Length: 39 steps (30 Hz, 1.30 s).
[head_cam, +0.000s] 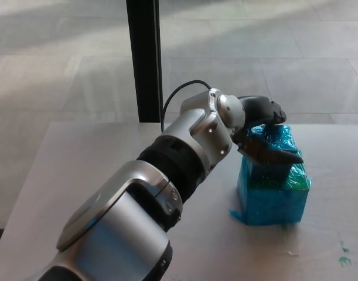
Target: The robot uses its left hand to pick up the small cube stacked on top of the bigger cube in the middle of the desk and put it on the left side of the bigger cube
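What we cannot make out

The left hand (262,136) covers much of the small cube (278,138), so we cannot tell whether its fingers press the cube or only lie against it. The left arm (137,216) runs off the bottom edge, and the black post (144,58) is cut by the top edge.

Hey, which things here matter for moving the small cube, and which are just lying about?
Job in hand:
- small cube, stacked on the bigger cube
- bigger cube, on the desk
- left robot hand, at the small cube

Just there:
- black post behind the desk
- green marks on the desk
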Motion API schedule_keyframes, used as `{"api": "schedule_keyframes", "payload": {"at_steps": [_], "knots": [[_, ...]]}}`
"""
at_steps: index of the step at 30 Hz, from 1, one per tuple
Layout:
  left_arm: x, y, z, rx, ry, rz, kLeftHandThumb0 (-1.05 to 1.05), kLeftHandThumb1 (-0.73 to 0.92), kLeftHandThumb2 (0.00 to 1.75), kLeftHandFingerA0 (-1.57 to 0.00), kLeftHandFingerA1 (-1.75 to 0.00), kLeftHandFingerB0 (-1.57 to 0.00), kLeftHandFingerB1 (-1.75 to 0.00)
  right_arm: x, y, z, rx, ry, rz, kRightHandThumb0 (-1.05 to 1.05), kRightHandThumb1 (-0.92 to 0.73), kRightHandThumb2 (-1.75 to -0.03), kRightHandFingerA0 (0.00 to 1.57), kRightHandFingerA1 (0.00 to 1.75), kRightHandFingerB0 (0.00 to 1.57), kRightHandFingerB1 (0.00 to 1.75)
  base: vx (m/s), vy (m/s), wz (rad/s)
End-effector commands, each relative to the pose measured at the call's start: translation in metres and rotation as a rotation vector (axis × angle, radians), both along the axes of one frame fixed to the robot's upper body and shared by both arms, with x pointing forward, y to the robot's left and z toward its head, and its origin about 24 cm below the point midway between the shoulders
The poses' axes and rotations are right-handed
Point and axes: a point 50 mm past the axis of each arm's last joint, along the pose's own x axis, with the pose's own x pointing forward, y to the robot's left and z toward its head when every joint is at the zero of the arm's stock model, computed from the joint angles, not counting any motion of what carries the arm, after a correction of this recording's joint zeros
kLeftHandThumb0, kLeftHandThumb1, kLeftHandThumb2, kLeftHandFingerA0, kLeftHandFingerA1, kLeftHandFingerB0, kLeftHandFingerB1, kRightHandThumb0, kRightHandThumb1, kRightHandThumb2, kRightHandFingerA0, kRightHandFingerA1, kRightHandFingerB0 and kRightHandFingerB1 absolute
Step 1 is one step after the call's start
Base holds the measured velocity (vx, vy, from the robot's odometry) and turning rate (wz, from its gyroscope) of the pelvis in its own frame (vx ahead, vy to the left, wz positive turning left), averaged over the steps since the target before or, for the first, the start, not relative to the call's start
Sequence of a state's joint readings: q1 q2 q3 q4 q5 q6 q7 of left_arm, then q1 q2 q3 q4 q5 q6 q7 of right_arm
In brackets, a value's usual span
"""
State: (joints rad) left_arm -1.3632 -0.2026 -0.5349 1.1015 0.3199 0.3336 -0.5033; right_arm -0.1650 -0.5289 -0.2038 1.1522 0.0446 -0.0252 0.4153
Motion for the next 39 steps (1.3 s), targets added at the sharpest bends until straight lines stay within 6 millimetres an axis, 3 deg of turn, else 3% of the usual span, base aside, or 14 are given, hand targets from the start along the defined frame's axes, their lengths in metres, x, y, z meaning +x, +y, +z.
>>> {"api": "schedule_keyframes", "payload": {"at_steps": [1, 11, 12, 15, 17, 20, 21, 22, 25, 26, 27, 32, 34, 39], "knots": [[-0.004, -0.005, -0.01, 0.026, 0.01, -0.013, -1.05, 0.42, 0.83, 0.0, 0.0, 0.0, -0.07, 0.001, -0.007, 0.007, -0.028, 0.003, 0.006, -0.57, -0.55, -0.91, 0.51, 0.7, 0.31, 0.5, 0.0, 0.0, 0.0], [-0.011, -0.016, -0.025, 0.211, -0.074, -0.057, -1.05, 0.5, 0.77, 0.0, -0.03, 0.0, -0.14, 0.002, -0.006, 0.008, -0.022, -0.02, 0.01, -0.51, -0.66, -0.61, 0.55, 0.64, 0.39, 0.36, 0.0, 0.0, 0.0], [-0.012, -0.016, -0.026, 0.23, -0.119, -0.053, -0.98, 0.51, 0.62, 0.0, -0.4, 0.0, -0.32, 0.003, -0.006, 0.008, -0.024, -0.021, 0.011, -0.5, -0.67, -0.61, 0.56, 0.66, 0.38, 0.37, 0.0, 0.0, 0.0], [-0.012, -0.017, -0.031, 0.27, -0.229, -0.035, -0.84, 0.5, 0.56, 0.0, -0.44, -0.06, -0.32, 0.005, -0.005, 0.009, -0.029, -0.024, 0.019, -0.49, -0.67, -0.61, 0.56, 0.67, 0.39, 0.37, 0.0, 0.0, 0.0], [-0.014, -0.014, -0.045, 0.279, -0.276, -0.041, -0.63, 0.36, 0.74, -0.26, -0.63, -0.05, -0.42, 0.005, -0.004, 0.009, -0.056, -0.019, 0.039, -0.52, -0.54, -0.91, 0.52, 0.68, 0.31, 0.5, 0.0, 0.0, 0.0], [-0.017, -0.011, -0.057, 0.194, -0.346, -0.001, -0.52, 0.36, 0.71, -0.62, -0.88, -0.23, -0.44, 0.003, -0.003, 0.007, -0.052, -0.024, 0.05, -0.48, -0.68, -0.61, 0.55, 0.62, 0.4, 0.35, 0.0, 0.0, 0.0], [-0.018, -0.01, -0.061, 0.174, -0.358, 0.01, -0.51, 0.41, 0.71, -0.74, -1.08, -0.25, -0.45, 0.003, -0.002, 0.007, -0.058, -0.026, 0.049, -0.51, -0.54, -0.91, 0.53, 0.68, 0.32, 0.51, 0.0, 0.0, 0.0], [-0.019, -0.01, -0.064, 0.162, -0.373, 0.02, -0.4, 0.53, 0.58, -0.77, -1.29, -0.32, -0.39, 0.004, -0.002, 0.007, -0.058, -0.025, 0.049, -0.47, -0.69, -0.61, 0.56, 0.63, 0.39, 0.35, 0.0, 0.0, 0.0], [-0.02, -0.008, -0.07, 0.134, -0.412, 0.044, -0.43, 0.51, 0.77, -0.75, -1.15, -0.31, -0.48, 0.006, -0.002, 0.008, -0.068, -0.037, 0.064, -0.46, -0.7, -0.61, 0.55, 0.62, 0.39, 0.35, 0.0, 0.0, 0.0], [-0.02, -0.008, -0.07, 0.128, -0.409, 0.046, -0.34, 0.63, 0.59, -0.68, -1.28, -0.36, -0.38, 0.006, -0.002, 0.008, -0.076, -0.032, 0.068, -0.5, -0.56, -0.92, 0.52, 0.69, 0.31, 0.5, 0.0, 0.0, 0.0], [-0.02, -0.008, -0.07, 0.12, -0.411, 0.049, -0.33, 0.66, 0.59, -0.69, -1.3, -0.38, -0.38, 0.006, -0.002, 0.008, -0.083, -0.027, 0.073, -0.47, -0.71, -0.62, 0.55, 0.62, 0.38, 0.34, 0.0, 0.0, 0.0], [-0.019, -0.005, -0.073, 0.014, -0.404, 0.09, -0.23, 0.77, 0.63, -0.86, -1.18, -0.46, -0.4, 0.006, 0.0, 0.007, -0.079, -0.028, 0.067, -0.43, -0.74, -0.63, 0.56, 0.61, 0.4, 0.35, 0.0, 0.0, 0.0], [-0.019, -0.004, -0.073, -0.042, -0.396, 0.124, -0.23, 0.78, 0.63, -0.91, -1.01, -0.52, -0.4, 0.006, 0.0, 0.007, -0.08, -0.03, 0.074, -0.47, -0.6, -0.96, 0.54, 0.7, 0.33, 0.51, 0.0, 0.0, 0.0], [-0.022, -0.002, -0.077, -0.182, -0.385, 0.185, -0.14, 0.64, 0.81, -0.75, -1.16, -0.82, -0.62, 0.006, 0.001, 0.005, -0.079, -0.027, 0.058, -0.42, -0.74, -0.63, 0.58, 0.63, 0.42, 0.35, 0.0, 0.0, 0.0]]}}
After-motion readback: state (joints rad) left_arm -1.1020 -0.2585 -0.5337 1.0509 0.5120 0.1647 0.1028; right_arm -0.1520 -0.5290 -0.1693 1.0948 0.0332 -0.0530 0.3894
